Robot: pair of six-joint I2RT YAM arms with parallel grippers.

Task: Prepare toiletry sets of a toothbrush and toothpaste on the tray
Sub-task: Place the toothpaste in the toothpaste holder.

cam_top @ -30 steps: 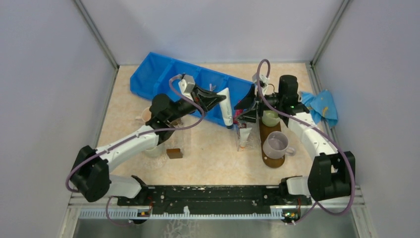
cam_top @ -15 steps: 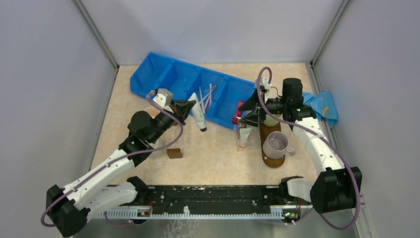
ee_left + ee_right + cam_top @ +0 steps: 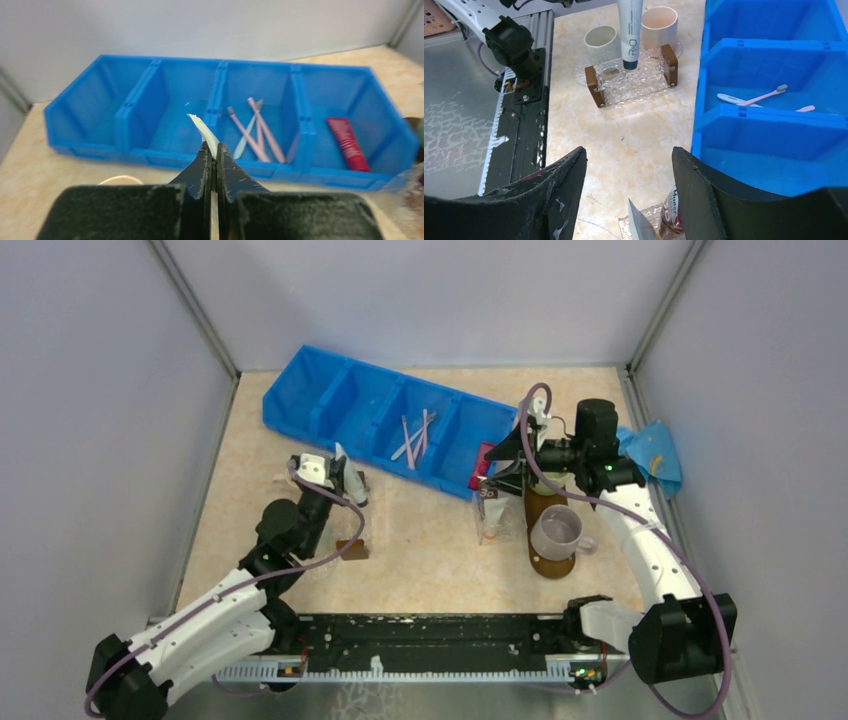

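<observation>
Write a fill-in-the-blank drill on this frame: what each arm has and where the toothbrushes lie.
The left fingers are shut on the flat end of a white ____. Seen from the left wrist, the toothbrushes lie in the blue bin's ____ compartment from the left. The right fingers stand ____, with nothing between them.
Missing words: toothpaste tube; third; open.

The left arm point(image 3: 210, 608) and right arm point(image 3: 655, 550) are built of slim white links joined by bulky black joints. A thin purple cable point(image 3: 537, 387) loops along each. The black fingers point(image 3: 549, 200) are wedge-shaped, scuffed with pale scratches.
</observation>
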